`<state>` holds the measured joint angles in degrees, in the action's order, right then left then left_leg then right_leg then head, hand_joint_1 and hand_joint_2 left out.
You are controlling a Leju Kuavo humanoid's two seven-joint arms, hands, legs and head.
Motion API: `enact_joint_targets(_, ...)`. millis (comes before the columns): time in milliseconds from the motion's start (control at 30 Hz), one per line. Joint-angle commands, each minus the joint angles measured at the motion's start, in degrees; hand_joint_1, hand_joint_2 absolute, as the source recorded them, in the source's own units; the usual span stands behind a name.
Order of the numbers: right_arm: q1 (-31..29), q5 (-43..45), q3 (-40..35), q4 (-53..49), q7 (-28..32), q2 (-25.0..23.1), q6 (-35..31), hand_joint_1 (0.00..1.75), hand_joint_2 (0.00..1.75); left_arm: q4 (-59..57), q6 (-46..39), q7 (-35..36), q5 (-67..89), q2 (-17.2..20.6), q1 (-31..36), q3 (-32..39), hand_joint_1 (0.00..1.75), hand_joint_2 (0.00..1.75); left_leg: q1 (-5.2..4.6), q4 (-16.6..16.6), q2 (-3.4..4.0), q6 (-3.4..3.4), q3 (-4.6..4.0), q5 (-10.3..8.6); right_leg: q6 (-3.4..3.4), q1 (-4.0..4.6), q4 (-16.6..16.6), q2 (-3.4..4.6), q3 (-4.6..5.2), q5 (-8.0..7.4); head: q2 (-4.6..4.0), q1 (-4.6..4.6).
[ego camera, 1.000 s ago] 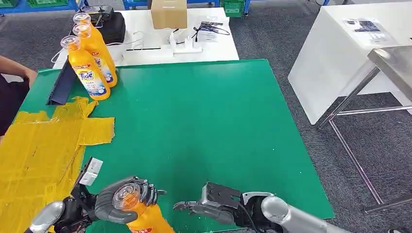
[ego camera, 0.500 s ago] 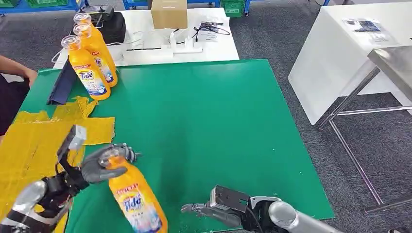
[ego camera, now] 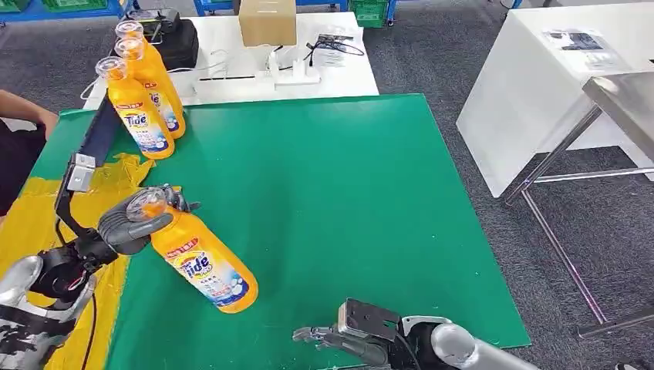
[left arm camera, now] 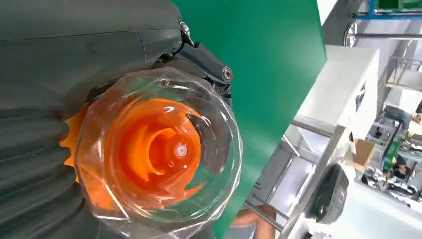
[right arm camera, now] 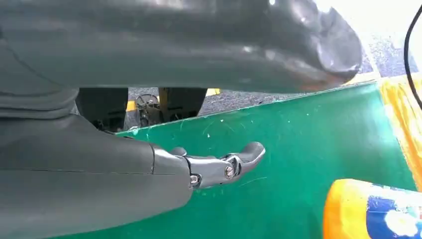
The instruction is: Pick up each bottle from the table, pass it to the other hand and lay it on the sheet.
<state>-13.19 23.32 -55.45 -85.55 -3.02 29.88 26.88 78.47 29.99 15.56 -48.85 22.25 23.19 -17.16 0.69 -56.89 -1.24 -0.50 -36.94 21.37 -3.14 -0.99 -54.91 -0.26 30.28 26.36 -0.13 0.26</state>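
While the left hand (ego camera: 131, 225) grips the orange bottle (ego camera: 202, 260) by its cap end, tilted over green table (ego camera: 347, 193) just beside the yellow sheet (ego camera: 46, 231), step looks like placing. Next: swing left, lay it down. Right hand (ego camera: 332, 338) empty, fingers apart.

We see three bottles (ego camera: 143, 92) at the table's (ego camera: 347, 193) far left, behind the sheet (ego camera: 38, 223).
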Motion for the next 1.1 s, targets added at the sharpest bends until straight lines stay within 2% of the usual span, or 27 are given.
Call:
enact_joint_targets(33,1.5,-0.5,0.9,-0.4,0.3,0.2,0.0,0.00,0.00,-4.8,-3.4,-1.4,4.8,-2.0,3.0,2.6,1.75,1.75,0.00,0.0,0.01,0.00,0.07,0.02,0.10,0.03,0.0,-0.06,-0.10,0.04,0.00,0.00)
enact_joint_targets(333,2.0,-0.9,1.2,-0.6,0.3,0.3,-0.2,0.00,0.00,-4.9,-5.7,-2.4,6.4,-2.3,3.6,3.9,1.75,1.75,0.00,-0.1,-0.02,0.00,0.08,0.04,0.14,0.03,-0.1,-0.09,-0.13,0.08,0.00,0.00)
enact_joint_targets(400,3.3,-1.4,1.9,-1.3,0.5,0.6,-0.9,0.00,0.00,-3.8,-11.7,-6.4,13.3,-2.5,4.7,6.2,1.75,1.75,0.01,0.0,-0.03,0.00,0.03,0.00,0.09,0.03,0.0,-0.08,-0.07,0.04,0.00,0.00)
enact_joint_targets(533,6.9,-3.5,3.5,-3.0,1.7,1.9,-2.1,0.00,0.00,2.5,-17.3,-9.3,21.7,-2.6,5.5,10.7,1.75,1.75,0.07,-0.2,-0.13,0.00,-0.03,0.06,0.15,0.10,-0.1,-0.21,0.05,0.12,0.00,0.00)
enact_joint_targets(567,8.0,-4.1,4.3,-3.6,2.1,2.0,-2.3,0.00,0.00,4.9,-18.4,-9.8,24.9,-2.7,5.3,11.4,1.75,1.75,0.08,-0.2,-0.13,0.00,-0.06,0.05,0.14,0.10,-0.2,-0.21,0.53,0.11,0.00,0.00)
enact_joint_targets(733,9.2,-4.8,5.0,-4.1,2.4,2.3,-2.6,0.00,0.00,7.6,-19.8,-10.4,28.5,-3.0,4.4,11.8,1.75,1.75,0.02,0.0,-0.06,-0.01,-0.08,0.04,0.11,0.03,0.0,-0.11,0.51,0.08,0.00,0.00)
enact_joint_targets(767,10.1,-5.3,6.1,-4.4,2.5,2.1,-2.6,0.00,0.00,9.4,-21.7,-12.9,34.6,-3.1,3.9,11.7,1.75,1.75,0.02,-0.1,-0.03,-0.02,-0.03,0.10,0.14,0.05,-0.1,-0.10,0.40,0.13,0.00,0.00)
enact_joint_targets(900,12.2,-6.4,7.8,-5.3,2.8,2.1,-2.3,0.00,0.00,14.8,-24.2,-14.5,46.7,-3.3,2.6,10.4,1.75,1.75,0.02,-0.1,-0.04,-0.01,-0.14,0.07,0.11,0.05,0.0,-0.10,0.12,0.09,0.00,0.02)
enact_joint_targets(967,13.2,-6.8,8.6,-5.8,2.8,2.0,-2.1,0.00,0.00,16.8,-26.5,-15.1,57.8,-2.7,2.5,8.5,1.75,1.75,0.02,-0.1,-0.03,-0.01,-0.06,0.13,0.13,0.05,0.0,-0.10,-0.04,0.14,0.00,0.00)
enact_joint_targets(1033,14.0,-7.2,9.2,-6.0,2.9,1.9,-2.1,0.00,0.00,17.4,-27.5,-15.3,64.6,-2.8,2.2,7.6,1.75,1.75,0.01,0.0,-0.06,-0.01,-0.18,0.02,0.07,0.02,0.0,-0.09,0.12,0.04,0.00,0.00)
enact_joint_targets(1100,14.1,-7.3,9.1,-6.0,2.9,1.8,-2.1,0.00,0.00,17.4,-27.5,-15.4,64.8,-3.0,2.0,7.5,1.75,1.75,0.00,0.0,-0.05,-0.01,-0.07,0.08,0.12,0.03,0.0,-0.11,-0.01,0.10,0.00,0.00)
